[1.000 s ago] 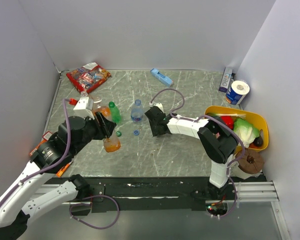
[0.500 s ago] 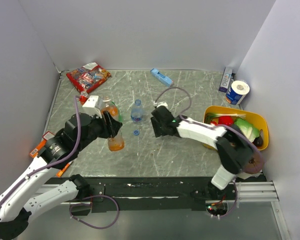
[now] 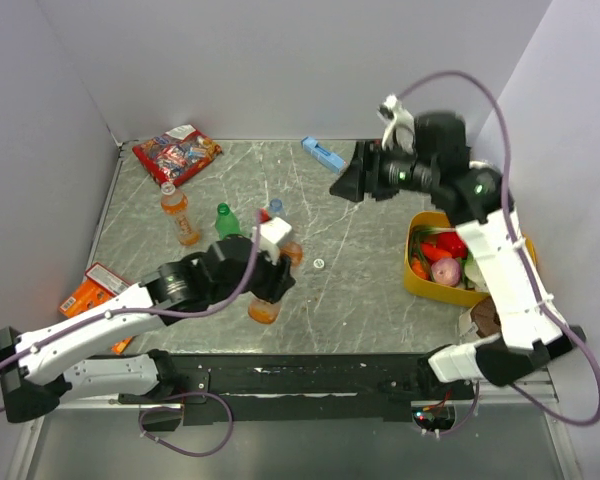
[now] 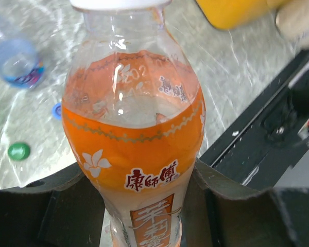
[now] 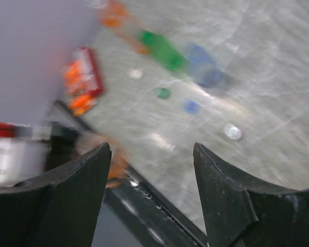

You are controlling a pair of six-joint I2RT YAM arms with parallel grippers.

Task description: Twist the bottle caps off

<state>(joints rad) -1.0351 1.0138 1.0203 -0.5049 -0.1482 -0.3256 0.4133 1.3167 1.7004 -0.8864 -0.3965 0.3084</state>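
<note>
My left gripper (image 3: 267,285) is shut on an orange bottle (image 3: 263,308) near the front middle of the table, held off the surface. In the left wrist view the fingers (image 4: 224,198) clamp its lower body (image 4: 134,149), and a white cap (image 4: 118,4) is on top. Another orange bottle (image 3: 181,218), the green bottle (image 3: 226,221) and the clear bottle (image 3: 273,209), half hidden by my wrist, stand behind. Loose white (image 3: 320,263), blue (image 4: 56,110) and green (image 4: 19,151) caps lie on the table. My right gripper (image 3: 345,185) is raised high at the back right, open and empty (image 5: 150,154).
A red snack packet (image 3: 175,153) lies at the back left and a flat blue box (image 3: 323,154) at the back middle. A yellow basket (image 3: 417,275) of food stands at the right. An orange packet (image 3: 92,284) lies at the left edge.
My left arm carried the orange bottle right and toward the front. My right arm lifted away from the table middle to the back right. A white cap now lies loose on the table.
</note>
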